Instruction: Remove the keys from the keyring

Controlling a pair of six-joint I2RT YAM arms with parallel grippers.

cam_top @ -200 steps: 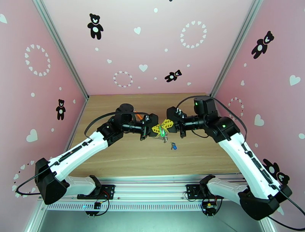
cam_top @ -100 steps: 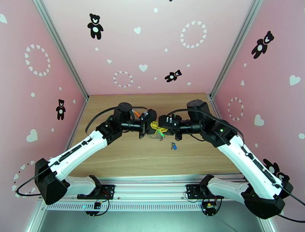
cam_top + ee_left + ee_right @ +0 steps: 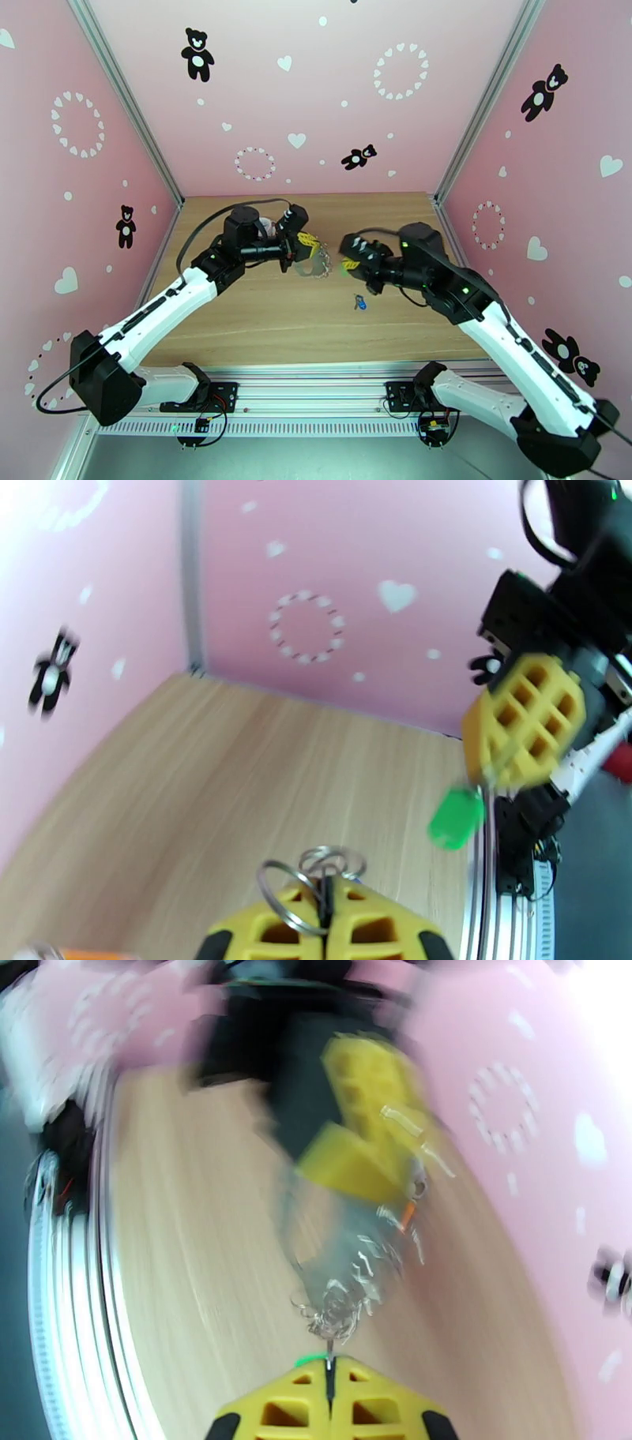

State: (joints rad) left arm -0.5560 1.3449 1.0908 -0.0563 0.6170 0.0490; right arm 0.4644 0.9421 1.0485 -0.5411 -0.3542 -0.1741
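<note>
Keyring [image 3: 314, 264] in left pincer [image 3: 325, 892], key [image 3: 456, 817] in right pincer [image 3: 330, 1369], second key [image 3: 360, 301] on table [image 3: 261, 316]

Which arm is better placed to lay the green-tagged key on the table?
Right. The right jaws are shut on the green-tagged key, apart from the rings, which the left jaws pinch.

Top external view: bright, even, diffuse light. Focus sharp throughout. Faint soft shadows on the wooden table [image 3: 261, 316]. Wide-angle bending of the frame posts toward the left and right edges.

Left wrist view: white glare at upper left. Green-tagged key [image 3: 457, 818] at right smeared by motion blur. Left gripper [image 3: 326, 898] at bottom centre slightly soft.

Right wrist view: heavy motion blur across the frame, keyring [image 3: 347, 1291] streaked. Washout at upper right. Right gripper [image 3: 330, 1378] at bottom centre fairly crisp.
</note>
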